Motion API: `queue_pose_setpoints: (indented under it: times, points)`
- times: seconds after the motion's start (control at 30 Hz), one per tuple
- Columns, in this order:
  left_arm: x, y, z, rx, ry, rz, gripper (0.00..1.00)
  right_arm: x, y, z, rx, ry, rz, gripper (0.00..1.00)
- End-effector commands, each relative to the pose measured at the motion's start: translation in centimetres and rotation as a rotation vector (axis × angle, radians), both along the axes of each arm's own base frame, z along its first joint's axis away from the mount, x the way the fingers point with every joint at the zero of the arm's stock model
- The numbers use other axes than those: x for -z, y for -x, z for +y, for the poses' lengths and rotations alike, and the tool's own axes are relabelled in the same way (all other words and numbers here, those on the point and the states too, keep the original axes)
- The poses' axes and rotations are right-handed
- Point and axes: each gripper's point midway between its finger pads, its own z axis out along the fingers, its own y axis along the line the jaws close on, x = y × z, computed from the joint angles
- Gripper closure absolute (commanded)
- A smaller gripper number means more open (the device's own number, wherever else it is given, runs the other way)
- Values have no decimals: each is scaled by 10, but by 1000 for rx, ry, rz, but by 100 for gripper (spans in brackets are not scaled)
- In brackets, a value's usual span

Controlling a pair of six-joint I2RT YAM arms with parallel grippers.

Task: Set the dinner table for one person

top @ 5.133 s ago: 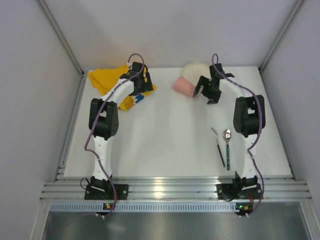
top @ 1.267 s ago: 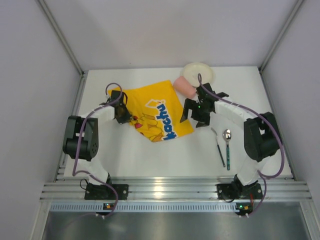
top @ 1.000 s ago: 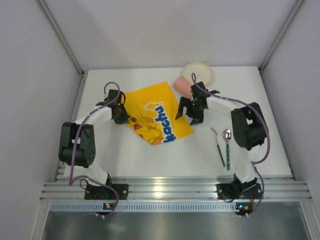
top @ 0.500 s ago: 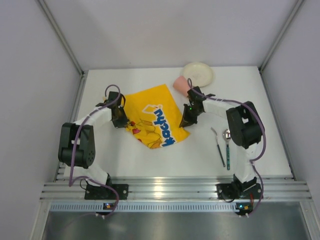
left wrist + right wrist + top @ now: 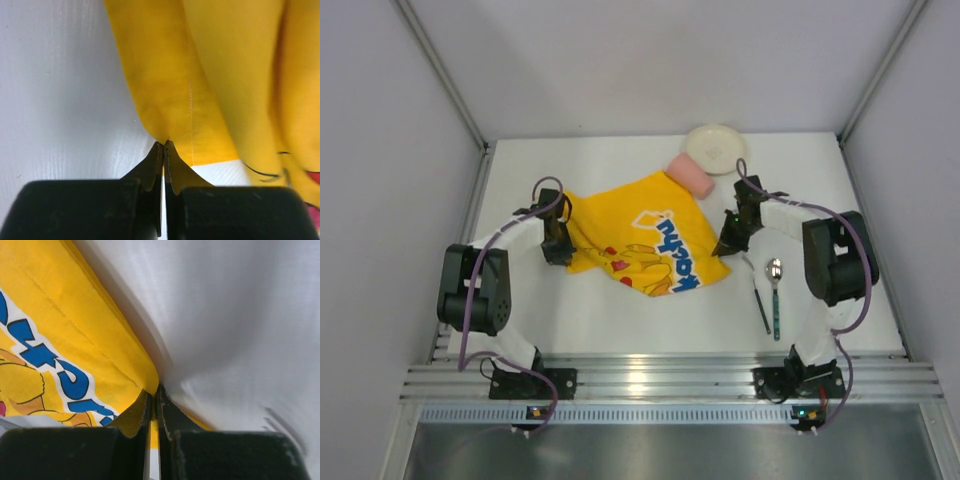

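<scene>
The yellow Pikachu-print mat (image 5: 645, 240) lies partly spread on the white dinner table (image 5: 620, 320), still creased and slanted. My left gripper (image 5: 558, 246) is shut on the mat's left edge. In the left wrist view the yellow hem (image 5: 200, 75) is pinched right at that gripper's tips (image 5: 163, 145). My right gripper (image 5: 725, 245) is shut on the mat's right edge. The right wrist view shows yellow cloth with blue lettering (image 5: 60, 315) caught at its tips (image 5: 154, 390).
A pink cup (image 5: 685, 177) lies on its side just behind the mat, next to a cream plate (image 5: 715, 148) at the back. A spoon (image 5: 775, 290) and a dark fork (image 5: 757, 295) lie to the right of the mat.
The right gripper has shut on the mat's right edge and drawn it to the right, stretching the cloth wider. The left gripper has shut on the mat's left edge and moved to the left.
</scene>
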Motion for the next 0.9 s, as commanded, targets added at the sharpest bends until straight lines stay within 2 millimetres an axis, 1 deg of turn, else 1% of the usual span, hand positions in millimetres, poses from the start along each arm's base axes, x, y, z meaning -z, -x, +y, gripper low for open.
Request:
queue_pose_setpoints:
  times: [0.0, 0.07, 0.17, 0.2, 0.23, 0.27, 0.3, 0.33, 0.37, 0.4, 0.43, 0.47, 0.5, 0.53, 0.57, 0.6, 0.63, 0.67, 0.7, 0.77, 0.8, 0.83, 0.87]
  points:
    - [9, 11, 6, 22, -36, 58, 100, 15, 11, -52, 35, 150, 30, 100]
    - [10, 12, 9, 25, -53, 67, 100, 17, 16, -59, 38, 158, 40, 100]
    - [6, 16, 19, 28, -103, 87, 100, 17, 22, -67, 50, 171, 49, 100]
    - [4, 18, 25, 22, -136, 96, 100, 17, 24, -70, 54, 190, 52, 100]
    - [1, 26, 30, 20, -159, 127, 100, 15, 25, -73, 58, 200, 50, 100]
    - [-6, 27, 34, 16, -178, 130, 100, 15, 29, -75, 59, 213, 57, 100]
    - [-10, 30, 42, 2, -218, 138, 100, 15, 34, -81, 69, 241, 70, 100]
    - [-18, 40, 49, -14, -248, 166, 100, 13, 36, -83, 70, 250, 74, 100]
    - [-22, 44, 55, -30, -270, 179, 100, 15, 45, -86, 74, 262, 98, 100]
    - [-26, 48, 58, -40, -281, 191, 100, 15, 49, -91, 84, 286, 107, 100]
    - [-30, 53, 67, -80, -315, 208, 100, 12, 52, -93, 93, 291, 109, 100]
    - [-37, 63, 71, -96, -328, 240, 100, 14, 62, -95, 100, 294, 135, 100]
    - [-39, 68, 75, -109, -338, 260, 100, 13, 65, -97, 106, 295, 139, 100]
    - [-44, 73, 84, -144, -372, 269, 100, 11, 67, -97, 111, 290, 135, 100]
    - [-48, 75, 88, -163, -386, 277, 100, 12, 75, -97, 112, 288, 153, 100]
    - [-52, 83, 94, -167, -408, 308, 100, 12, 78, -95, 108, 274, 161, 100]
    - [-55, 86, 100, -177, -427, 319, 100, 10, 81, -93, 104, 262, 161, 100]
    - [-60, 90, 109, -184, -472, 325, 100, 9, 87, -87, 87, 225, 175, 100]
    - [-63, 95, 113, -188, -489, 337, 100, 10, 90, -82, 66, 193, 184, 100]
    - [-73, 96, 118, -209, -476, 286, 100, 9, 99, -73, 15, 154, 218, 100]
    - [-78, 99, 121, -217, -486, 280, 100, 10, 104, -65, -17, 127, 240, 100]
    - [-86, 97, 126, -241, -495, 265, 100, 10, 107, -60, -45, 110, 249, 100]
    - [-89, 98, 128, -251, -501, 267, 100, 9, 109, -56, -73, 108, 254, 100]
